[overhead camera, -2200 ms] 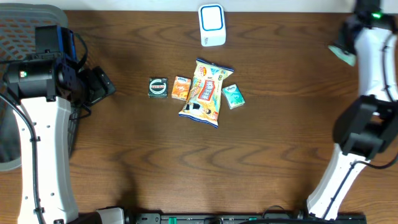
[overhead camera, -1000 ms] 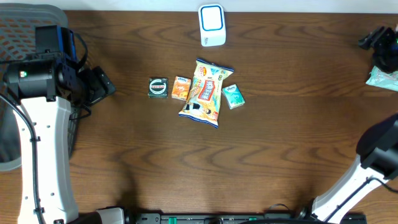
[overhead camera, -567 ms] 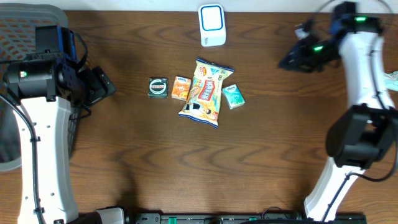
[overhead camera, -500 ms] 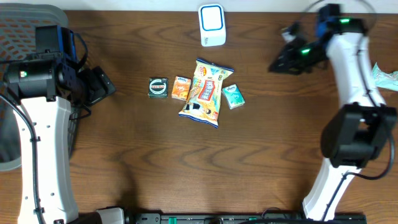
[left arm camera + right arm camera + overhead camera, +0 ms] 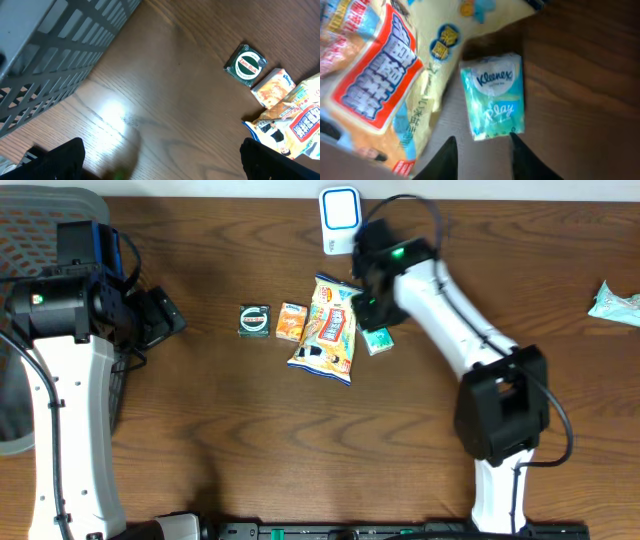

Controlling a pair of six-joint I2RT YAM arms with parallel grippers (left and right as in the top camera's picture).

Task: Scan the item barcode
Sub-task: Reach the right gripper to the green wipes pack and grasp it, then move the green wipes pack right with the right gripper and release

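While the right gripper (image 5: pixel 482 147) hovered with its jaws parted and empty, the Kleenex pack (image 5: pixel 494 102) lay flat just beside the snack bag (image 5: pixel 385 85). It looked light, soft and slick-wrapped, so pinching across its narrow sides seemed best. The left gripper (image 5: pixel 161 147) gaped wide, well away from the bag.

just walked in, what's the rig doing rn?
The right gripper hovers over the Kleenex pack, which lies beside the snack bag mid-table. Its jaws are apart and it holds nothing. The left gripper sits wide open off by the basket, away from the items. A tin and an orange pack lie left of the bag. The white scanner stands at the far edge, with nothing in front of it yet.
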